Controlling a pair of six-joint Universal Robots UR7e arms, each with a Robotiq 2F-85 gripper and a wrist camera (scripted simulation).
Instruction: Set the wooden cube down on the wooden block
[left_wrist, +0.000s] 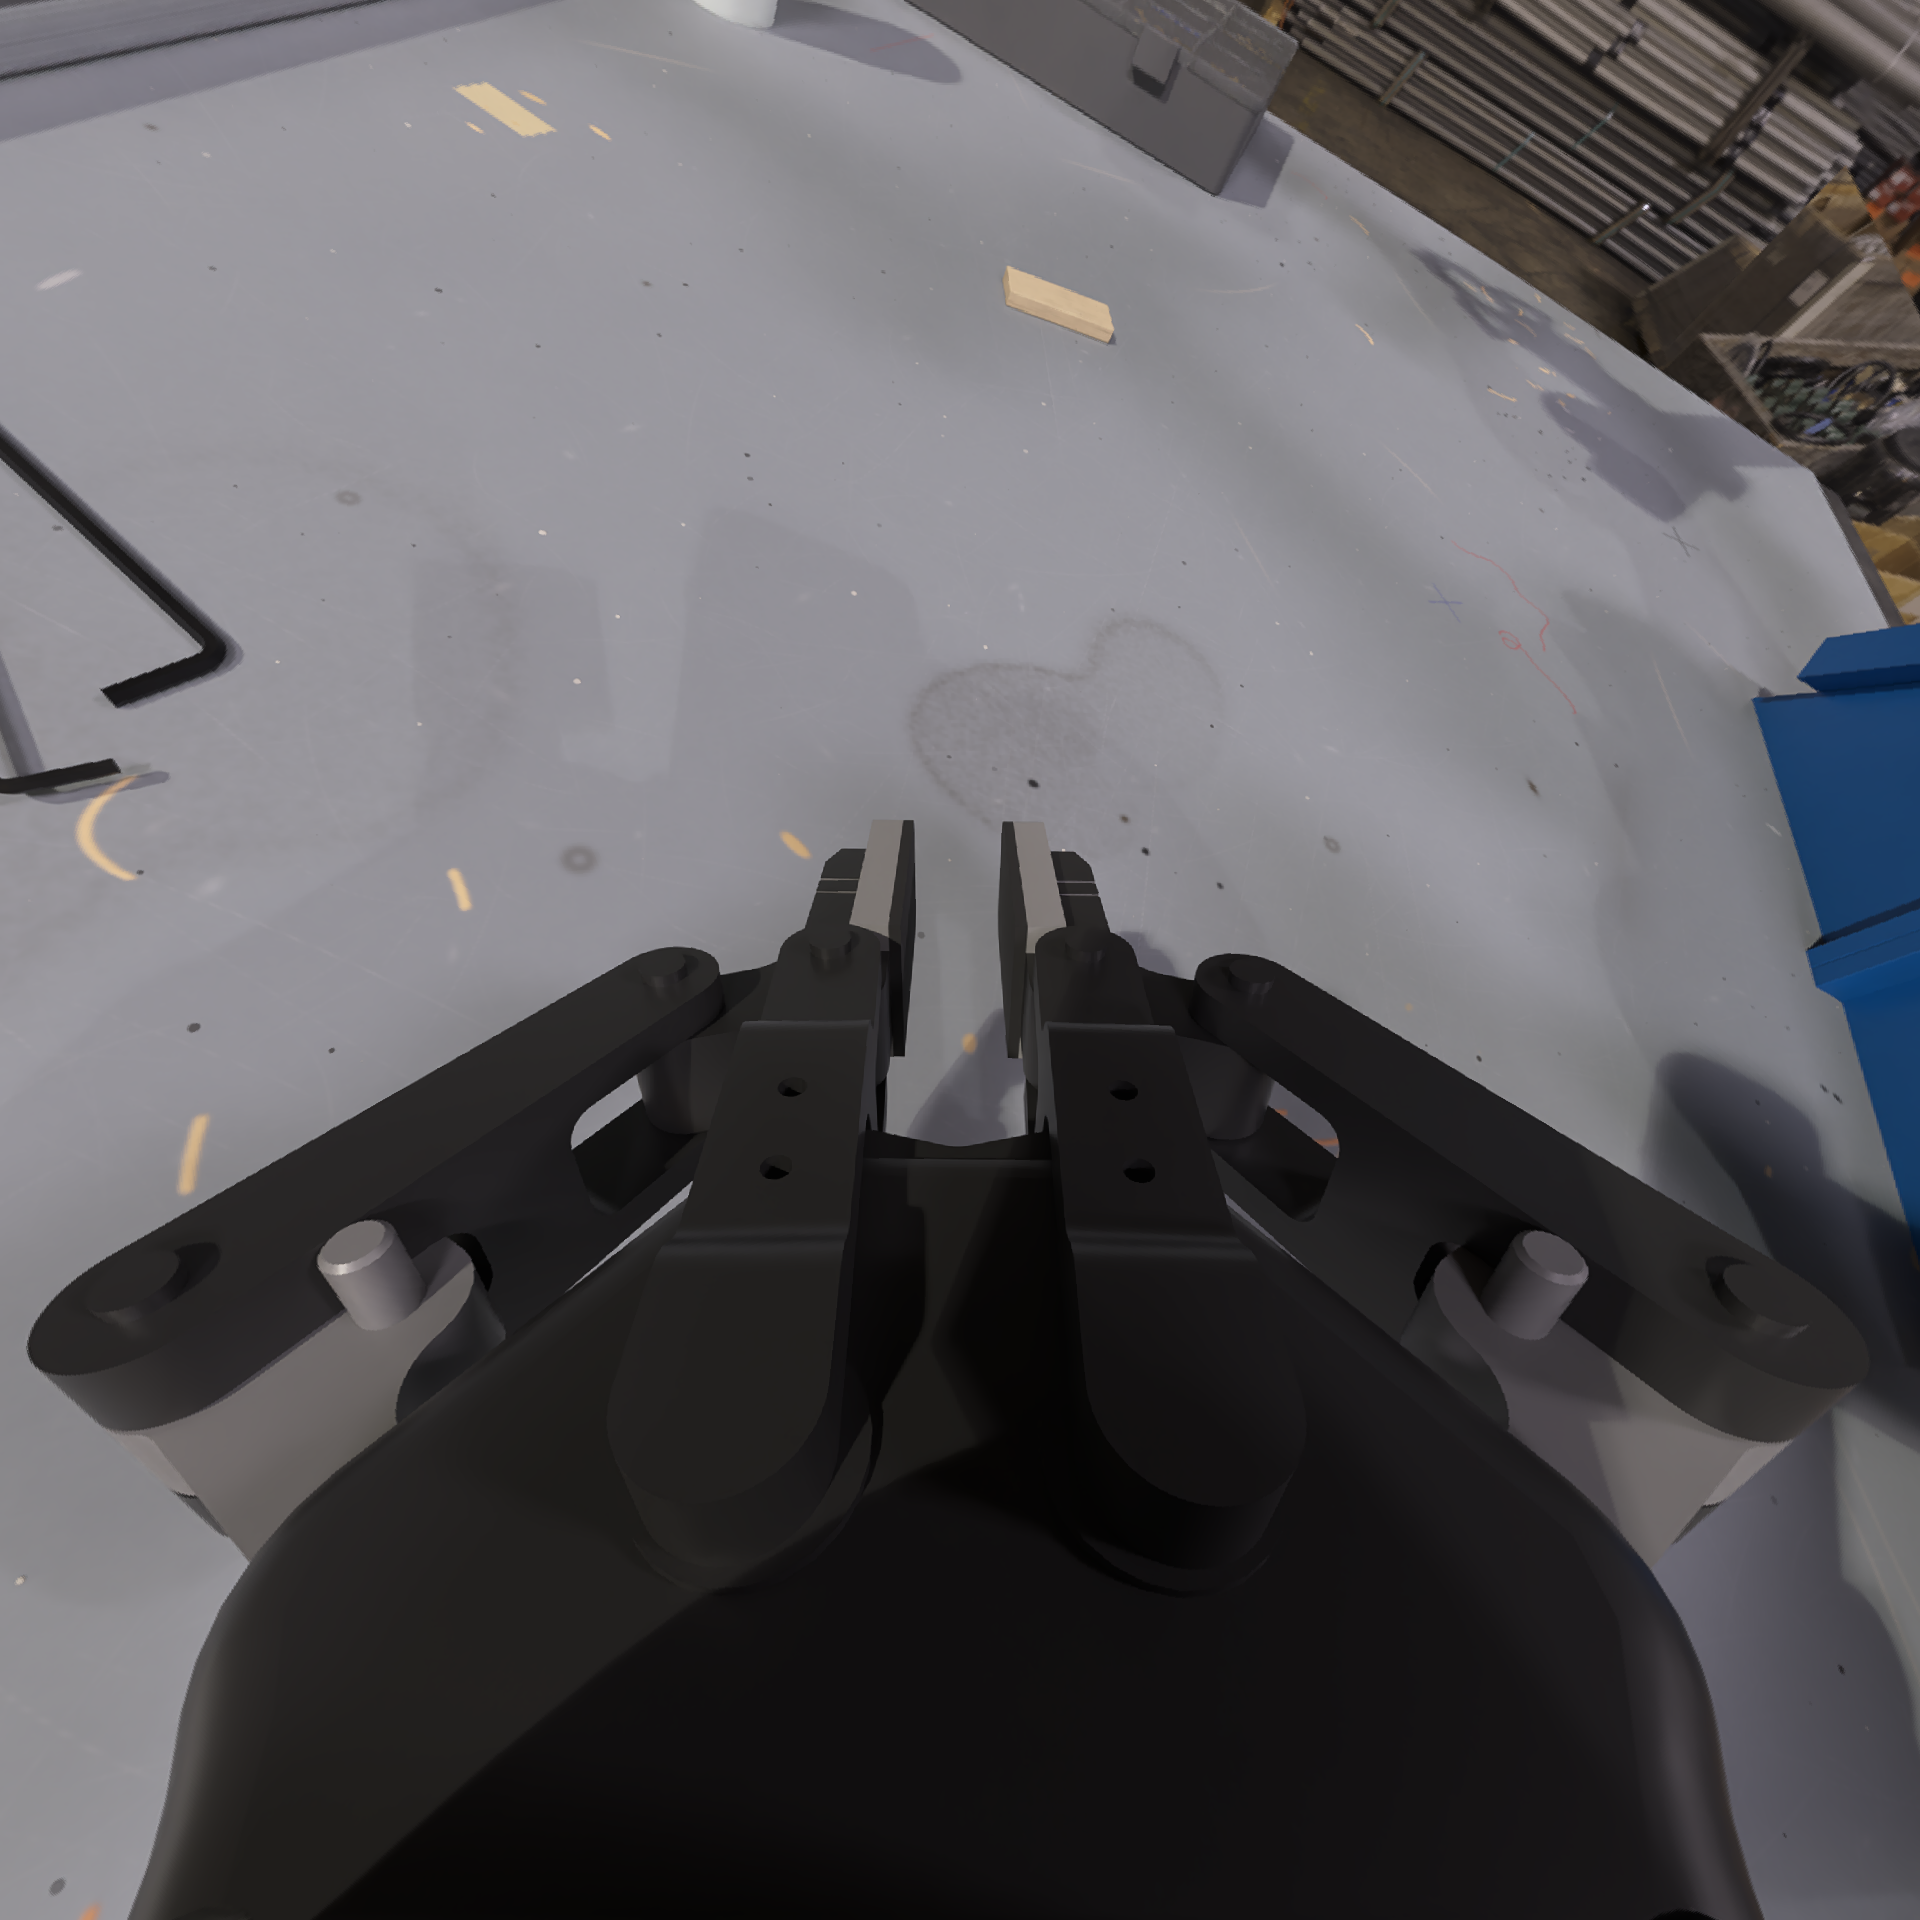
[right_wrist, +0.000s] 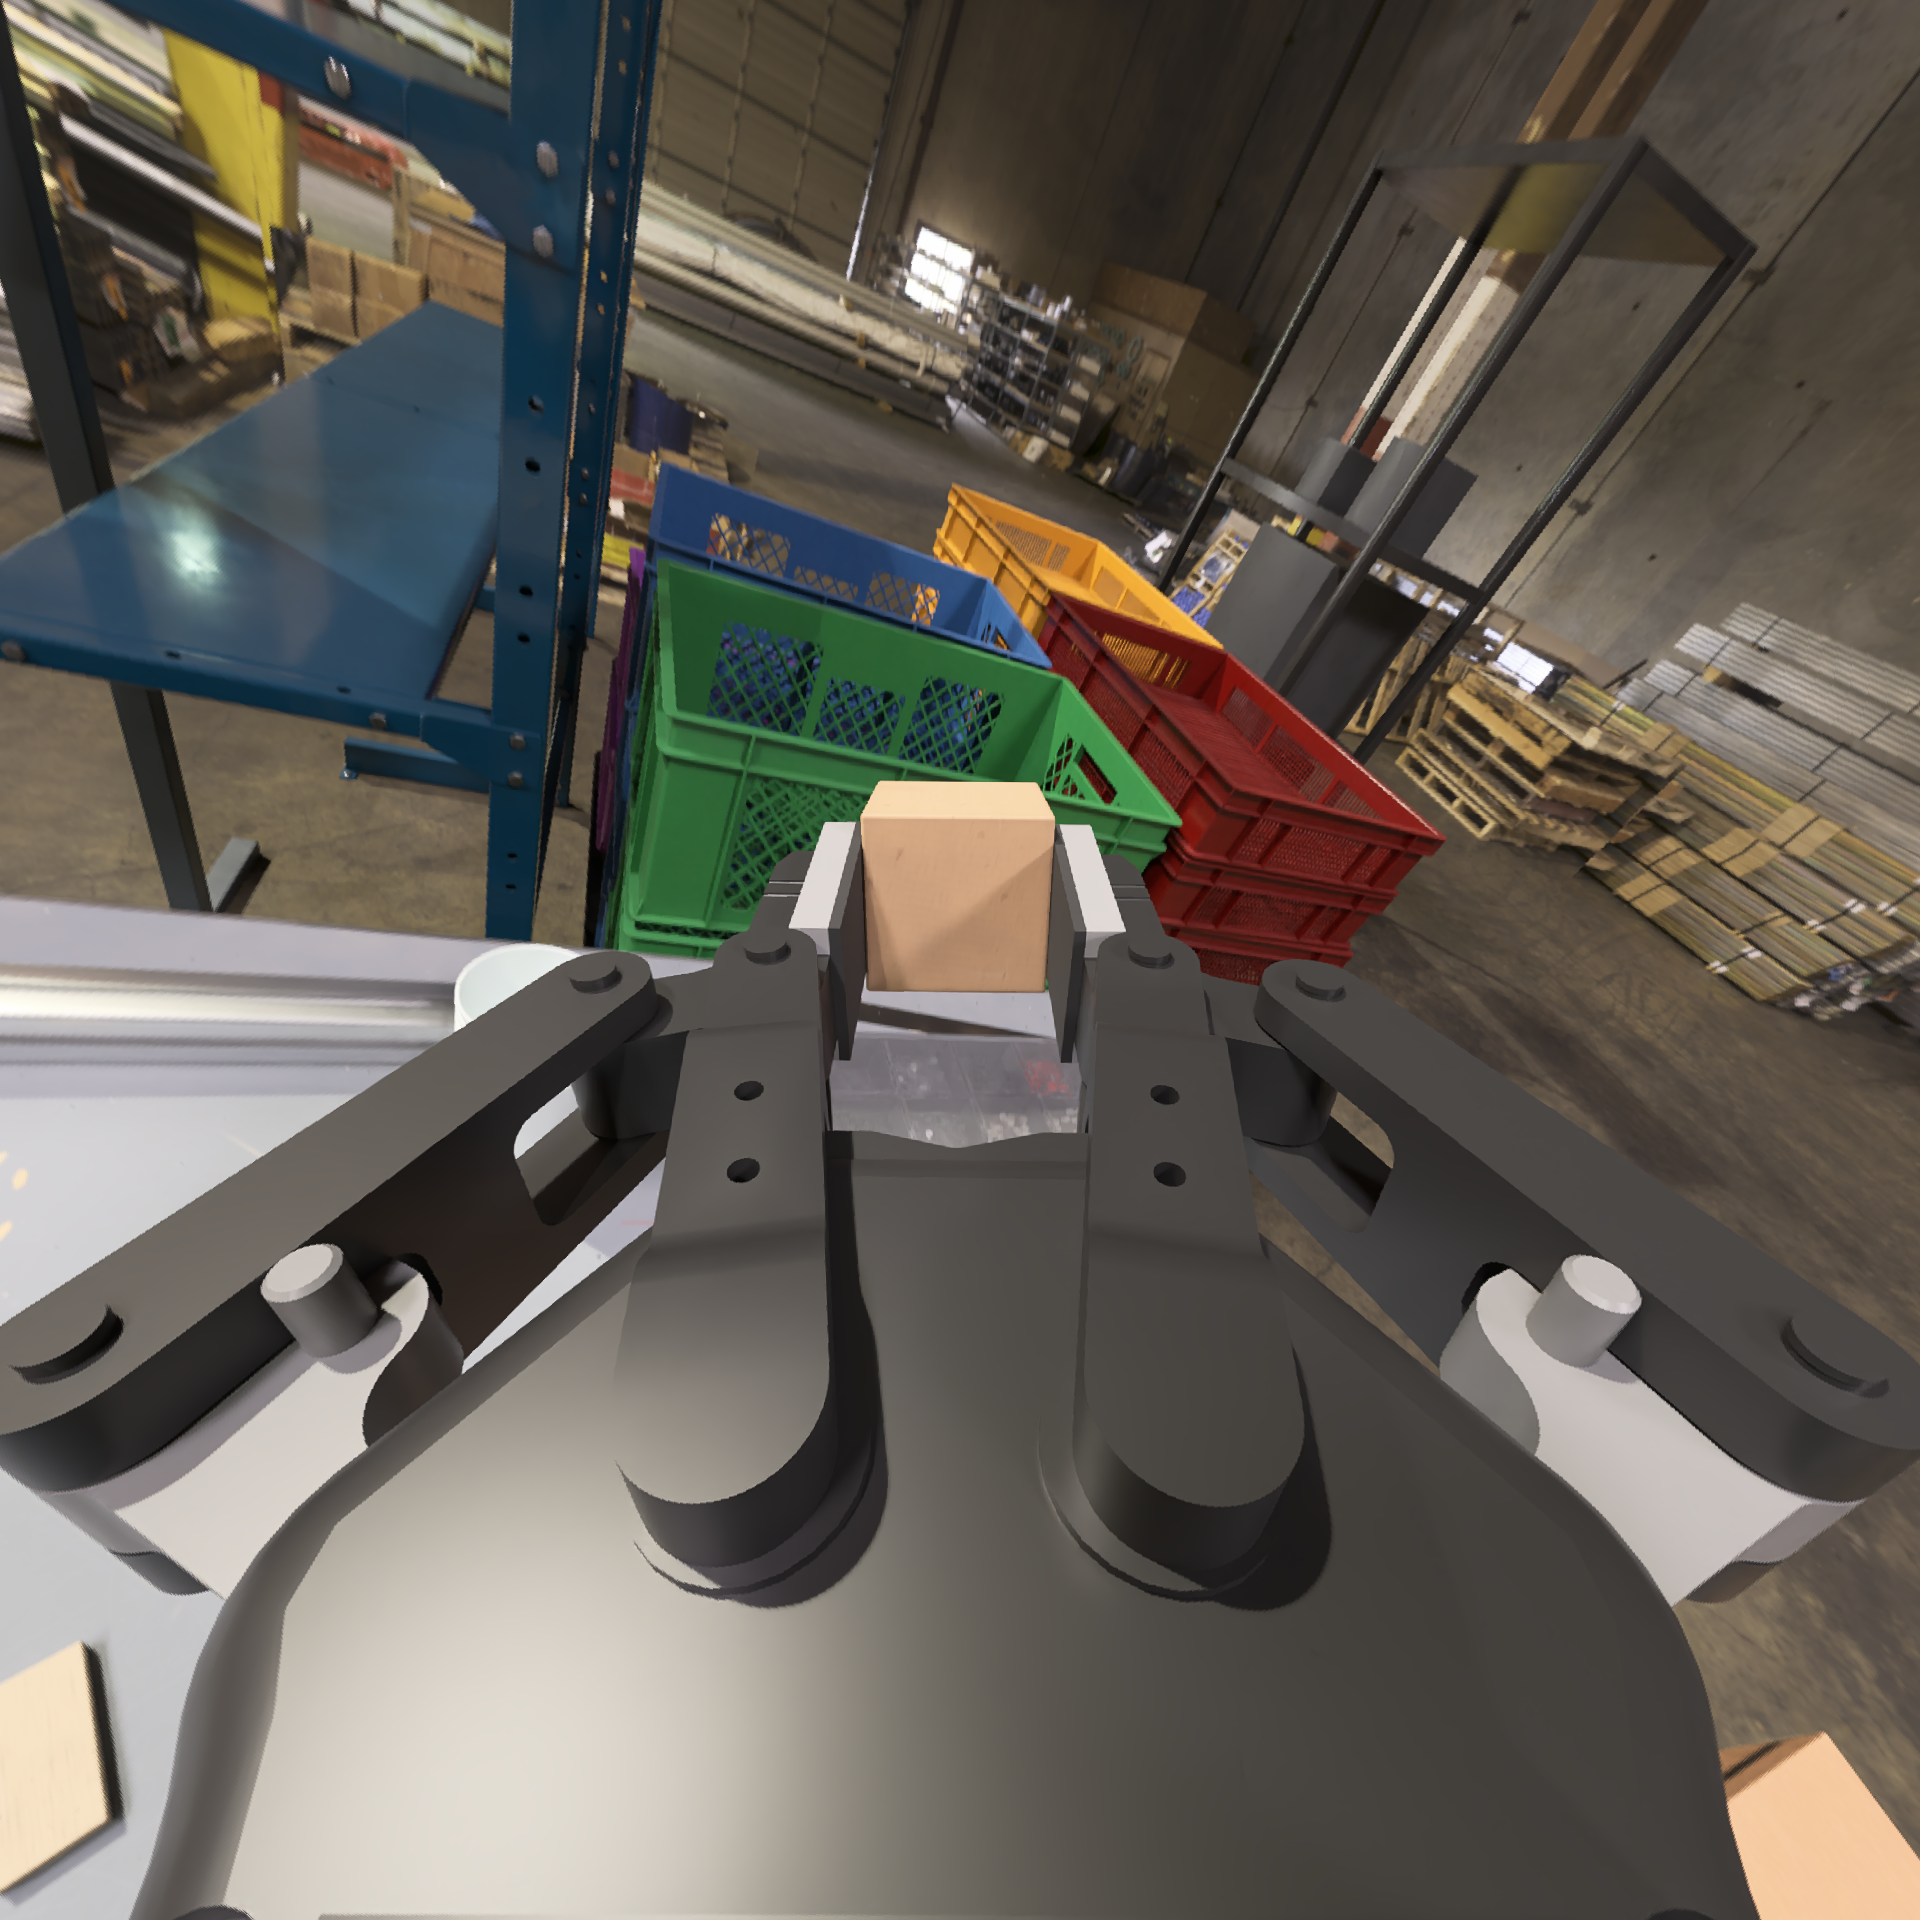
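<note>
**Cube gripped and aloft, block still to be reached**

Left wrist view: closest in, left gripper (left_wrist: 957, 914), fingers drawn near each other with a narrow gap between, nothing held. Hovering over grey table (left_wrist: 623, 416), speckled and stained. Far and slightly right, flat wooden block (left_wrist: 1058, 301) lying alone on the surface, nothing on it. Far right, grey toolbox (left_wrist: 1143, 73); near right edge, blue bin (left_wrist: 1860, 831); left, black hex key (left_wrist: 156, 613).

Right wrist view: closest in, right gripper (right_wrist: 957, 904), pads clamped on either side of wooden cube (right_wrist: 956, 883), held level and clear of the table, aimed out past the table's far edge. Beyond, green crate (right_wrist: 810, 727), red crate (right_wrist: 1247, 769) and blue shelving (right_wrist: 312, 520) on the warehouse floor. Near left corner, a flat wooden piece (right_wrist: 47, 1756) on the table, possibly the block; cannot tell for certain.

Step in hand, as judged: carry phase, cube lifted, not yet over the block. Next move calls for swinging back over the table, centring above the block, lowering until contact, then parting the pads.
</note>
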